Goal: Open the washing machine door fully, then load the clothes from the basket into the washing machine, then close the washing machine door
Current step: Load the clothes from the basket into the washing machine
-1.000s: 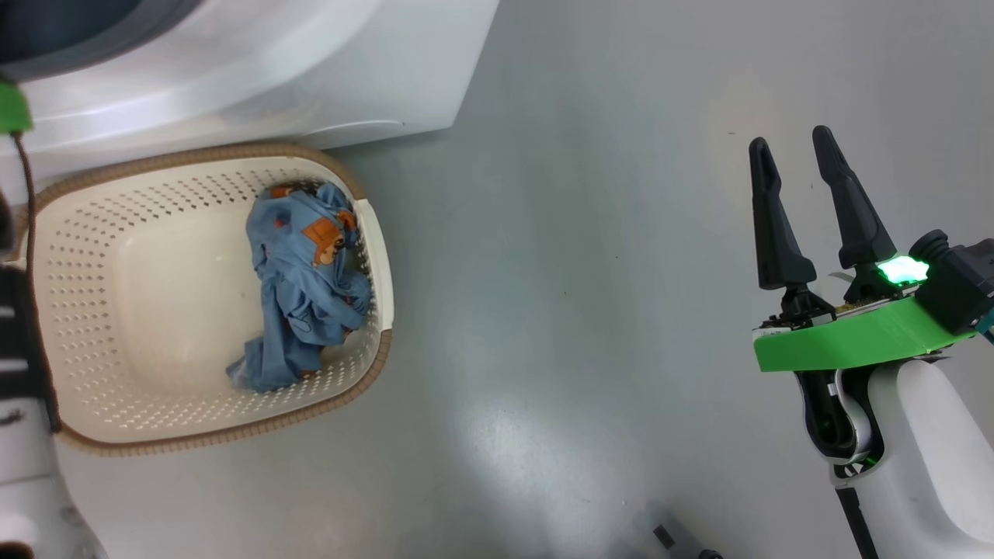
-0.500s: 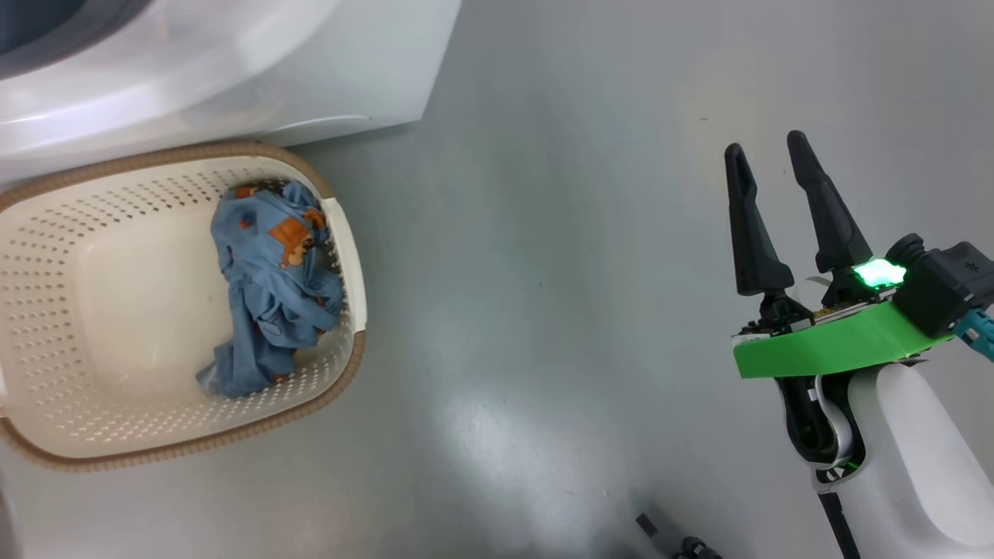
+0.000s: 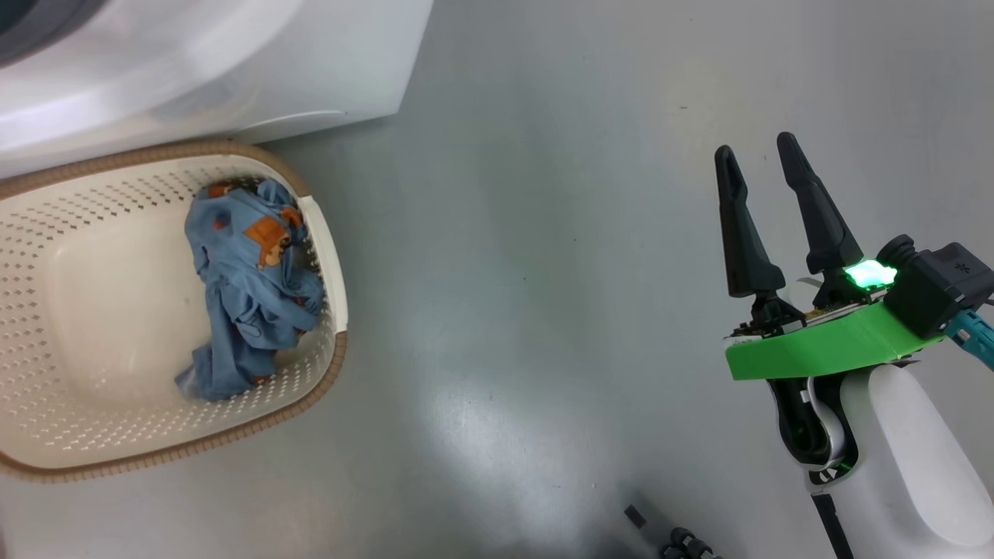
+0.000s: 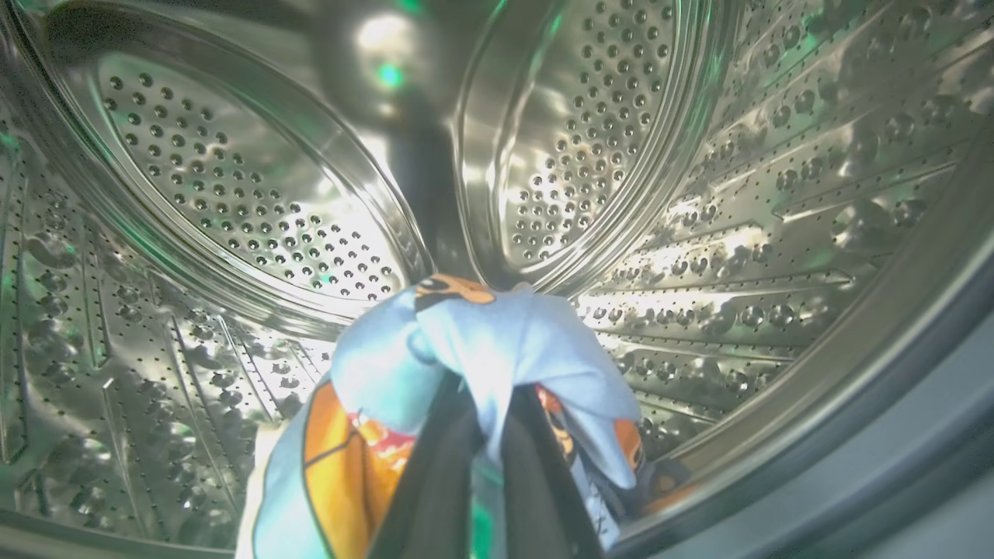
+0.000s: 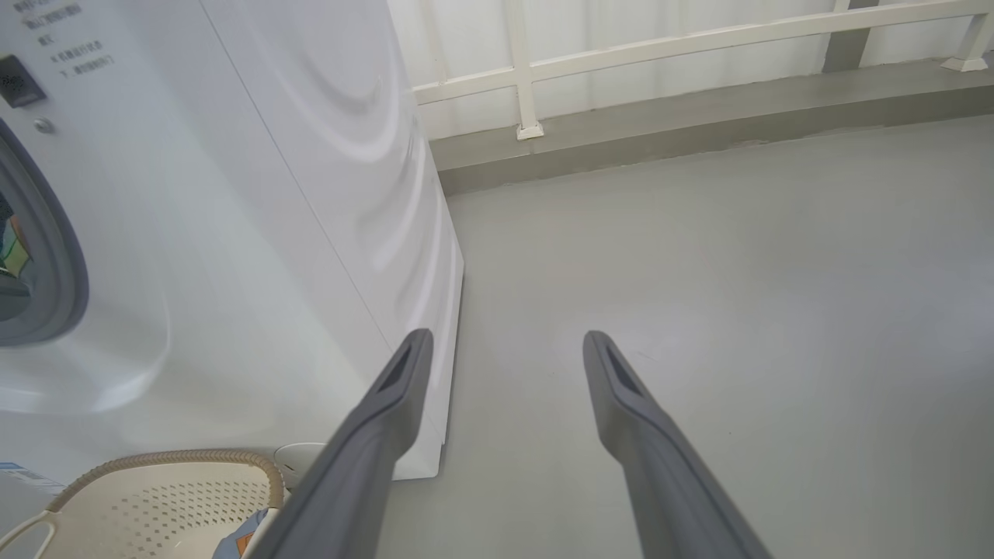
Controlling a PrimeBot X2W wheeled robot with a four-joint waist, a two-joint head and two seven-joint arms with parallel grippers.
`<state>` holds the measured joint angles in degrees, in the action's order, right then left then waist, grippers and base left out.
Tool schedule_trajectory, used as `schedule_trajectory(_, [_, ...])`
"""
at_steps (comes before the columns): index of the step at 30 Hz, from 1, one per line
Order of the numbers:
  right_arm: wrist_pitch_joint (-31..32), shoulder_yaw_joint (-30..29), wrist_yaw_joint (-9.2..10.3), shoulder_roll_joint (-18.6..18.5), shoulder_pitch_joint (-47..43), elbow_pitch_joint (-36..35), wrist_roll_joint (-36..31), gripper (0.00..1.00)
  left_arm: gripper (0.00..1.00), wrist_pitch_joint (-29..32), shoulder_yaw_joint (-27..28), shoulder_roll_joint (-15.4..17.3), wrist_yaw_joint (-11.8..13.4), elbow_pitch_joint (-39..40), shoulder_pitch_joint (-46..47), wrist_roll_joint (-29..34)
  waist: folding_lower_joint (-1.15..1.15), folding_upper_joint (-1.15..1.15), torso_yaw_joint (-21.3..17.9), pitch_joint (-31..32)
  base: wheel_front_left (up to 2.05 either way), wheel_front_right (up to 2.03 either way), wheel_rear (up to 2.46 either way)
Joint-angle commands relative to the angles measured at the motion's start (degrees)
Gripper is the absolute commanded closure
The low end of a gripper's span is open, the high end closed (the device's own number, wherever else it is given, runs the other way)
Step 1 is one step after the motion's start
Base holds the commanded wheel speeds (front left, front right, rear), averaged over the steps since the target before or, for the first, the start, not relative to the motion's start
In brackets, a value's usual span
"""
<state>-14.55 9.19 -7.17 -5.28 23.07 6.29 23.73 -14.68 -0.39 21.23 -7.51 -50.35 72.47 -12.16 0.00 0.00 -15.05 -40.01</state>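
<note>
Left wrist view looks into the perforated steel drum (image 4: 233,194) of the big white front-loading washing machine (image 3: 233,62). The left pincer (image 4: 488,411) is inside that drum, its two dark fingers (image 4: 435,481) drawn close together and clamped on a soft light-blue garment (image 4: 497,341) printed with orange-brown cartoon figures. The cloth bunches over the fingertips and hangs down on both sides of them, above the drum's lower wall.

In the head view, the small cream plastic basket (image 3: 46,233) with perforated sides and a brown woven-look rim stands on the smooth grey floor (image 3: 543,233), right up against the foot of the machine. More of the light-blue clothes (image 3: 241,295) lie crumpled inside it, along its right-hand wall — the rest of the basket's bottom is bare.

The right pincer (image 3: 755,147) hangs over the floor well to the right of the basket. Its fingers are spread apart and it has hold of nothing; a green light glows at its base. The right wrist view shows the same open fingers (image 5: 373,435) pointing past the machine's front right corner, with a corner of the basket at the lower left edge.
</note>
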Motion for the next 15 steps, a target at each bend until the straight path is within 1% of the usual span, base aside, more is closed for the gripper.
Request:
schedule_trajectory(1, [-0.4, 1.1, -0.32, 0.1, -0.4, -1.2, 0.3, 0.0, 1.0, -0.3, 0.0, 3.3, 0.0, 0.5, -0.1, -0.7, 0.0, 0.0, 0.1, 0.0, 0.0, 0.0, 0.0])
schedule_trajectory(5, [-0.4, 1.1, -0.32, 0.0, -0.2, -1.1, 0.2, 0.0, 1.0, -0.3, -2.4, 3.4, 0.0, -3.8, 1.4, -1.4, 0.0, 0.0, 0.5, 0.1, 0.0, 0.0, 0.0])
schedule_trajectory(6, [-0.4, 1.1, -0.32, 0.0, -0.2, -1.1, 0.2, 0.0, 0.95, -0.3, -3.0, 3.5, 0.0, -5.1, 2.0, -1.3, 0.0, 0.0, 0.6, 0.2, 0.0, 0.0, 0.0])
schedule_trajectory(9, [-0.4, 1.2, -0.32, -0.1, -0.2, -0.9, 0.2, 0.0, 0.6, -0.3, -4.4, 3.4, 0.0, -10.2, 3.7, -1.9, 0.0, 0.0, 0.9, 0.7, 0.0, 0.0, 0.0])
schedule_trajectory(10, [-0.4, 1.3, -0.32, -0.1, -0.3, -0.9, 0.2, 0.0, 0.5, 0.2, -5.0, 3.3, 0.0, -12.0, 4.3, -2.3, 0.0, 0.0, 0.9, 0.9, 0.0, 0.0, 0.0])
schedule_trajectory(11, [-0.4, 1.3, -0.32, -0.1, -0.3, -0.8, 0.2, 0.0, 0.18, 1.1, -5.6, 3.2, 0.0, -13.7, 4.8, -2.7, 0.0, 0.0, 1.0, 1.0, 0.0, 0.0, 0.0])
schedule_trajectory(12, [-0.4, 1.4, -0.32, -0.1, -0.3, -0.8, 0.2, 0.0, 0.0, 1.4, -6.5, 3.2, 0.0, -14.7, 5.4, -2.7, 0.0, 0.0, 1.0, 1.2, 0.0, 0.0, 0.0])
schedule_trajectory(15, [-0.4, 1.4, -0.32, -0.1, -0.4, -0.7, 0.3, 0.0, 0.0, 1.5, -7.9, 3.1, 0.0, -17.2, 6.7, -3.9, 0.0, 0.0, 1.1, 1.5, 0.0, 0.0, 0.0])
